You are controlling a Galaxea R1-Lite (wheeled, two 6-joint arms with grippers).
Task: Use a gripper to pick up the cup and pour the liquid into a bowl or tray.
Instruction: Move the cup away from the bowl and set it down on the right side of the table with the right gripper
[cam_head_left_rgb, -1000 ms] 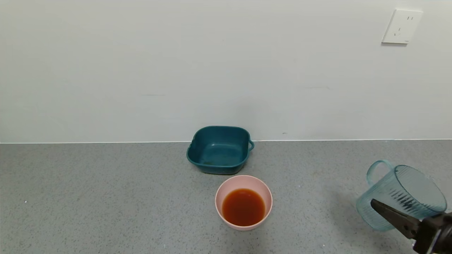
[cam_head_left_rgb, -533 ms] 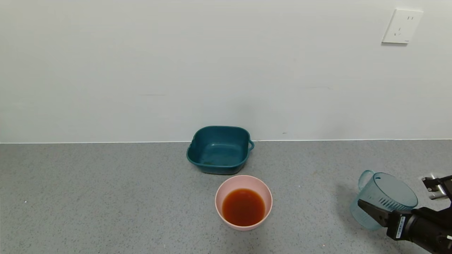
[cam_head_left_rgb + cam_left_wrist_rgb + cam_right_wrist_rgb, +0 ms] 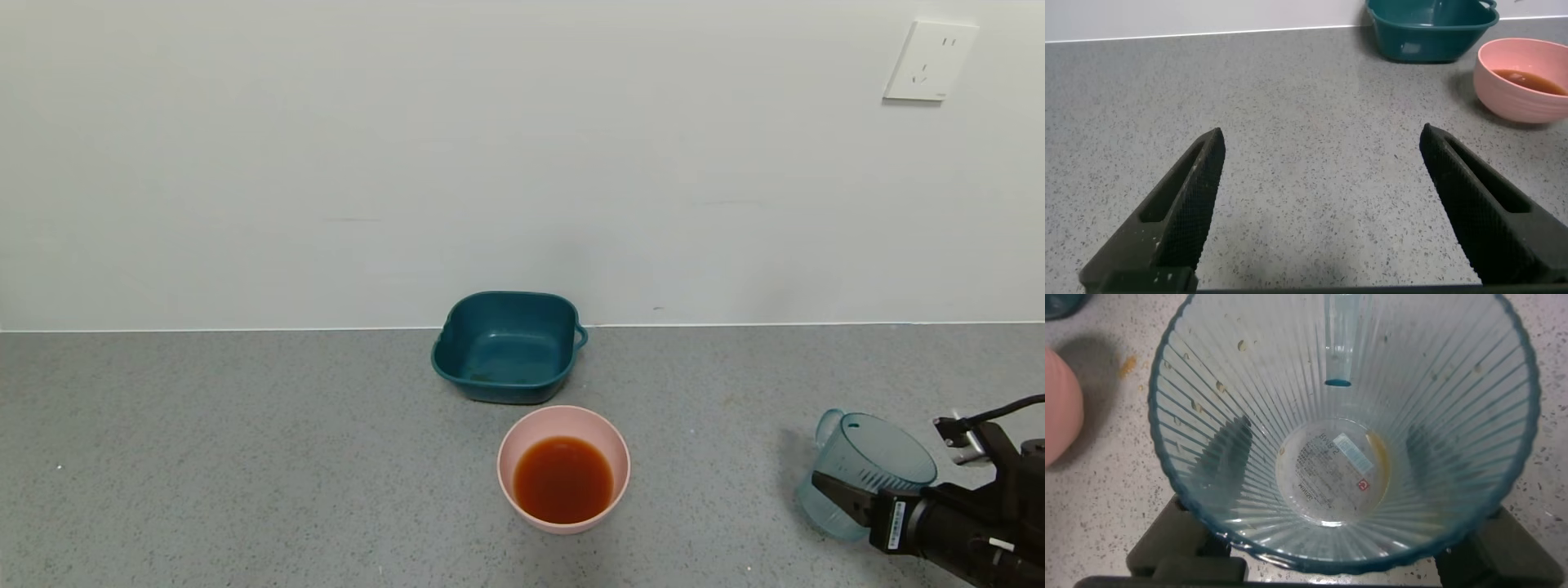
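Grey speckled counter (image 3: 245, 457) against a pale wall. Right gripper (image 3: 857, 500) at near right, fingers clamped on the cup (image 3: 865, 469), which is tilted and looks drained. Pink bowl (image 3: 563, 420) at centre holds the reddish liquid (image 3: 563, 480); teal tub (image 3: 506, 347) just beyond it. Left gripper (image 3: 1319, 212) hangs over bare counter, fingers spread wide.

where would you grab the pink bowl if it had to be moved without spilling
Grip the pink bowl at its rim, coming straight down from above with one of the jaws inside the wall and one outside. The smooth, round, outward-flaring wall gives a side grasp little to hold, and the liquid sits below the rim, leaving dry wall to pinch. The open left gripper is free; the right gripper holds the cup.
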